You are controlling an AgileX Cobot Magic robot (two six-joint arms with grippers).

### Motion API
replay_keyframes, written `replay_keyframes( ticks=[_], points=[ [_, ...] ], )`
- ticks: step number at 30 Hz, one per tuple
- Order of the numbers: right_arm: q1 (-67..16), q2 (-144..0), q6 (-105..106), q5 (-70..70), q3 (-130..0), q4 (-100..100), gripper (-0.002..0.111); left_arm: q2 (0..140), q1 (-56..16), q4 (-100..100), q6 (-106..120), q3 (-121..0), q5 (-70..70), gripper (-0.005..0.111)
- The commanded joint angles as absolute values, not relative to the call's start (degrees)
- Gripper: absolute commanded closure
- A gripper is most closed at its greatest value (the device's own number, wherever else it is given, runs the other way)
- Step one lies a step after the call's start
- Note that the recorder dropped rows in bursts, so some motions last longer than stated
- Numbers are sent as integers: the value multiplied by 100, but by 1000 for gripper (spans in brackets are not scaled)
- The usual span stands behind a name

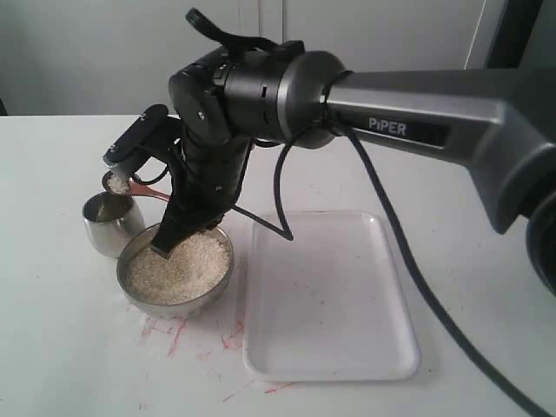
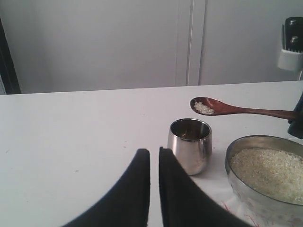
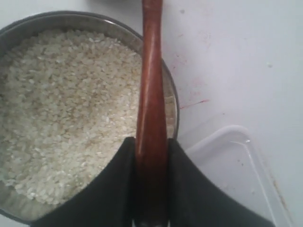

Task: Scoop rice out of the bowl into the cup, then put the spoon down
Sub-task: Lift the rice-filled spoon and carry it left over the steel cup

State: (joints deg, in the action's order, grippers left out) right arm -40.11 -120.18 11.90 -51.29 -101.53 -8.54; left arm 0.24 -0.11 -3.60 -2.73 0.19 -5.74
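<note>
The white table [image 1: 52,174] is carrying every item but the spoon, with faint red marks [image 1: 174,334] showing on it in front of the bowl. The right arm [image 1: 417,122], lettered PIPER, is reaching across from the right side of the exterior view and is angling down over the bowl. The white plastic tray [image 1: 330,295] is lying flat just beside the bowl, on its right in the exterior view. The steel bowl [image 1: 187,306] is sitting upright and is holding the bulk of the rice [image 1: 178,269] as a near-level mass reaching close to its rim. The left gripper [image 2: 154,156] is being held well above bare table near the cup, its fingers drawn almost together with only a thin slit between them and nothing in its grasp. The right gripper [image 3: 151,146] is clamping both fingers against the spoon's handle, above the right edge of the bowl. The steel cup [image 2: 189,151] is standing upright just beside the bowl; its contents cannot be made out. The wooden spoon [image 2: 236,110] is being held roughly level in the air, its scoop hovering just above the cup's rim. A small heap of grains [image 2: 204,108] is resting in the scoop.
</note>
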Motion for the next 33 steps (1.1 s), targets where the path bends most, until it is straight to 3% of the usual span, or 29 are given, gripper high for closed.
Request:
replay_keyframes(
  ticks=[1, 33],
  points=[
    [-4179, -12121, 977, -5214, -10359, -1562, 108, 0, -17, -383, -281, 0, -601, 92],
    [-4313, -12415, 883, -4831, -10484, -2580, 108, 0, -17, -383, -281, 0, -601, 92]
  ],
)
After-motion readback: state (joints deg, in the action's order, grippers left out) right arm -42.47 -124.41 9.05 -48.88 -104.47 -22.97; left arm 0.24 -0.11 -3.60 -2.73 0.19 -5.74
